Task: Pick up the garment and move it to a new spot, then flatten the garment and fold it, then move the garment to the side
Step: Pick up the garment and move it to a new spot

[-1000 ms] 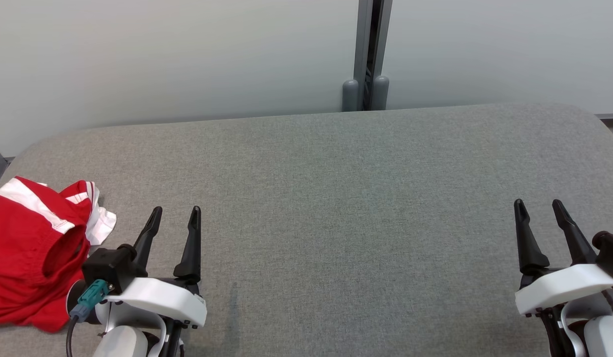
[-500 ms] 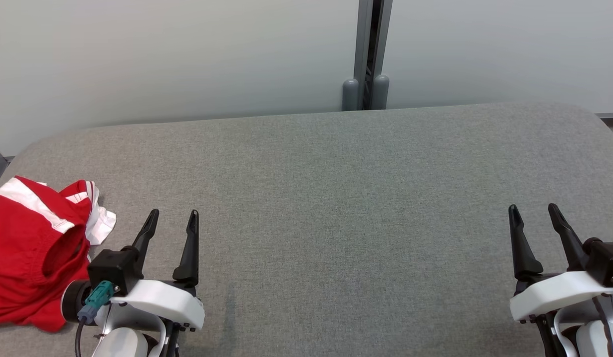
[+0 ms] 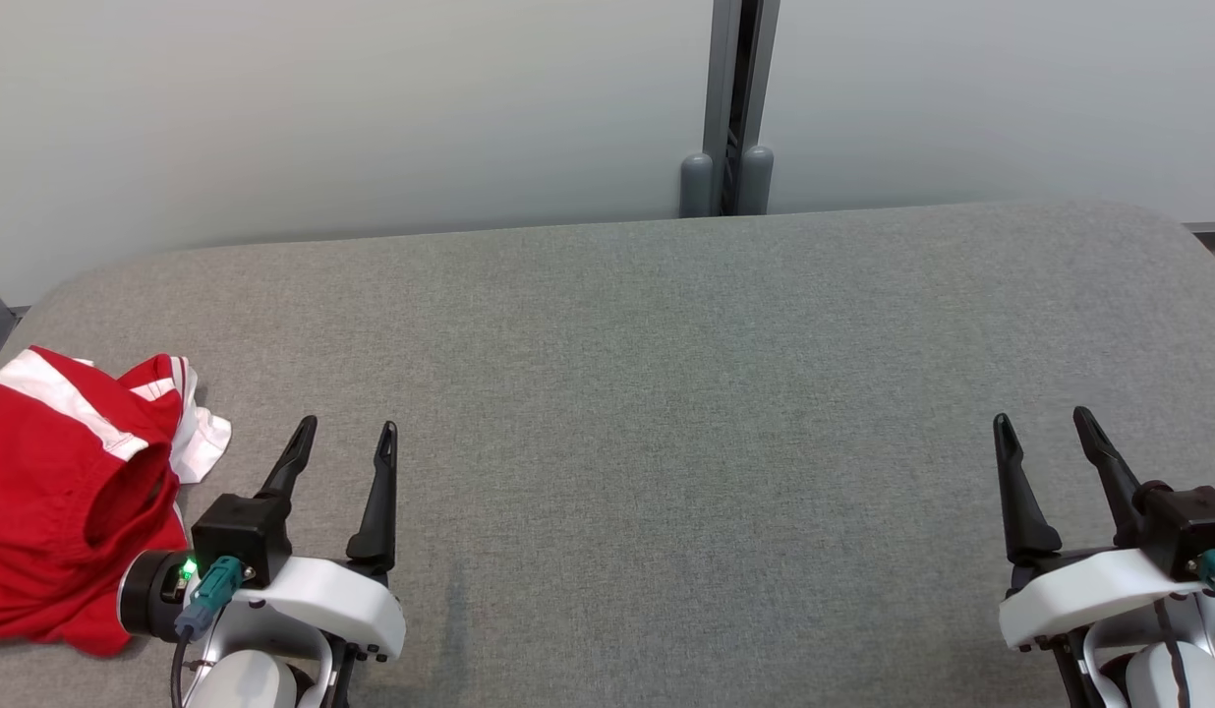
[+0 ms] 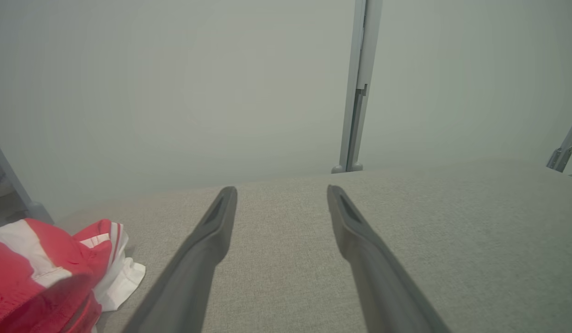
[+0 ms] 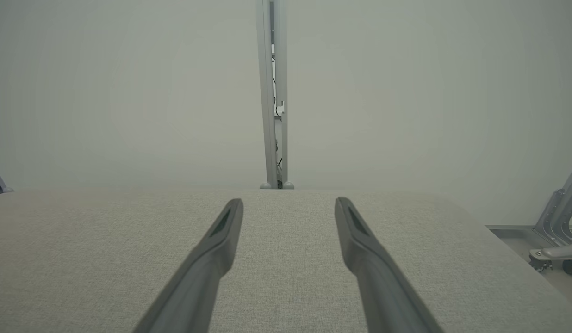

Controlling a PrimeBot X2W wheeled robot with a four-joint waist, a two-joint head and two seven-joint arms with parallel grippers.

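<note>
Your left claw (image 3: 349, 425) stands spread and empty over the near left of the grey worktop (image 3: 666, 374). Your right claw (image 3: 1041, 417), near right, is spread too, holding nothing. The red, white-striped garment (image 3: 57, 492) lies crumpled at the worktop's left edge, just beside your left claw.

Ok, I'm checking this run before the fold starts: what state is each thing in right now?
garment: bunched in a heap, neither flattened nor folded, lying at the table's left end
left gripper: open, empty, fingers clear of the garment
right gripper: open, empty, over bare table
table: grey cloth top, smooth
</note>
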